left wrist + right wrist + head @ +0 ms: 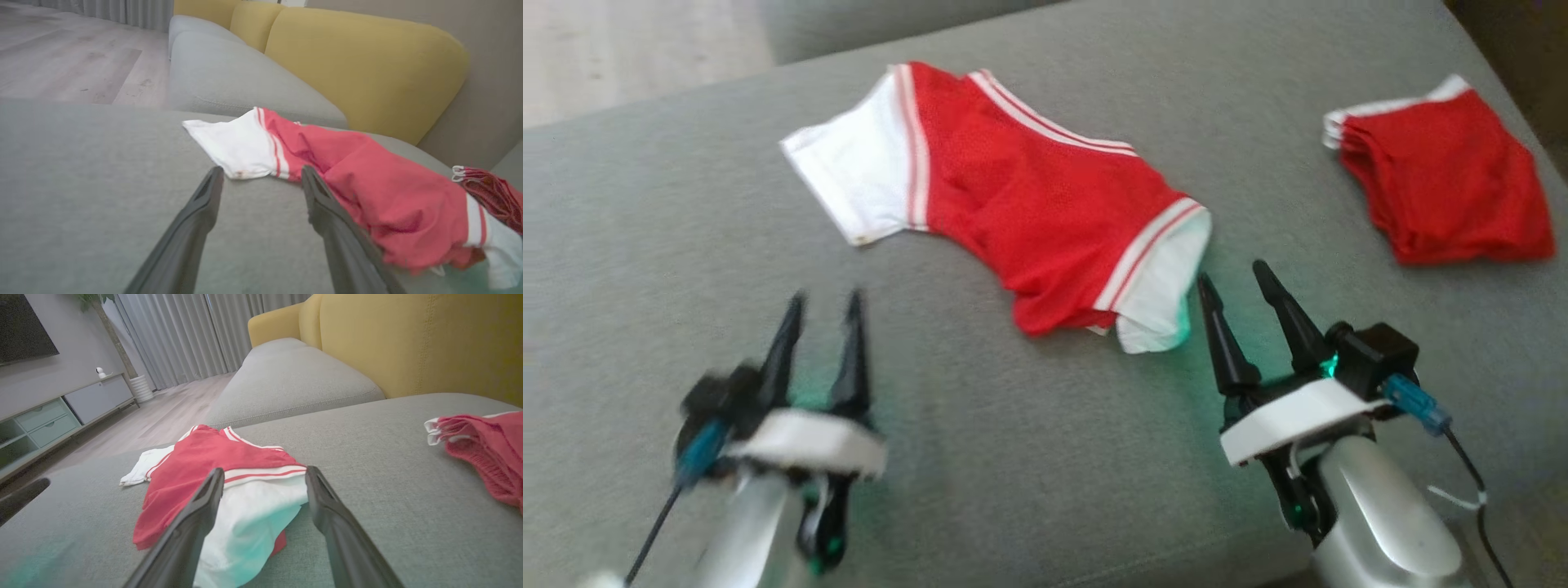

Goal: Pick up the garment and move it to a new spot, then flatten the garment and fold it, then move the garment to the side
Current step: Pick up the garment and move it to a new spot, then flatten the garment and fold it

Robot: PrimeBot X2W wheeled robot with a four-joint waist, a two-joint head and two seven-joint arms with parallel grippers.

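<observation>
The garment (1021, 204) is red mesh with white sleeves and striped trim. It lies loosely spread on the grey cushion (1029, 457), also seen as the garment (327, 171) and the garment (220, 473). My left gripper (823, 302) hovers open at the lower left, a short way in front of the white sleeve (854, 175); nothing sits between its fingers (204, 204). My right gripper (1232, 278) stands open just right of the other white sleeve (1168, 294), empty, its fingertips (322, 494) close above that sleeve's edge.
A second red garment (1445, 184), folded into a pile, lies at the cushion's far right. Yellow backrests (359, 61) rise behind. Another grey seat (290, 379) adjoins, with wood floor (61, 53) beyond the cushion's far-left edge.
</observation>
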